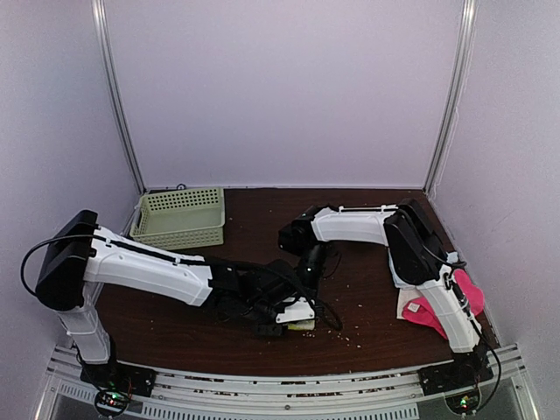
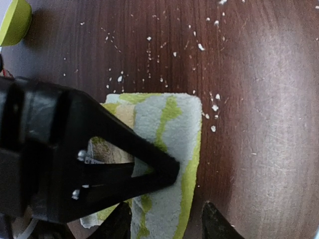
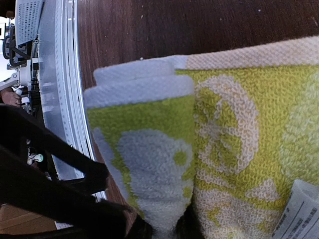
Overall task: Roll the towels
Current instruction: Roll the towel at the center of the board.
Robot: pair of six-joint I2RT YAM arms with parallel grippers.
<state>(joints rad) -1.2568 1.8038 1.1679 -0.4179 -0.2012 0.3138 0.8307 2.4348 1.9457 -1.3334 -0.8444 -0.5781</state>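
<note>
2 arms [image 1: 149, 267] fold inward, low, onto the yellow towel [image 2: 182, 117].

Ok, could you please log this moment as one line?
left gripper: open over yellow towel | right gripper: shut on it | pink towel: aside

yellow-green towel [image 3: 224, 149] with a pale whitish pattern, pink towel [image 1: 472, 290] on the right, light green basket [image 1: 179, 217], dark brown woodgrain table [image 1: 367, 289]
</note>
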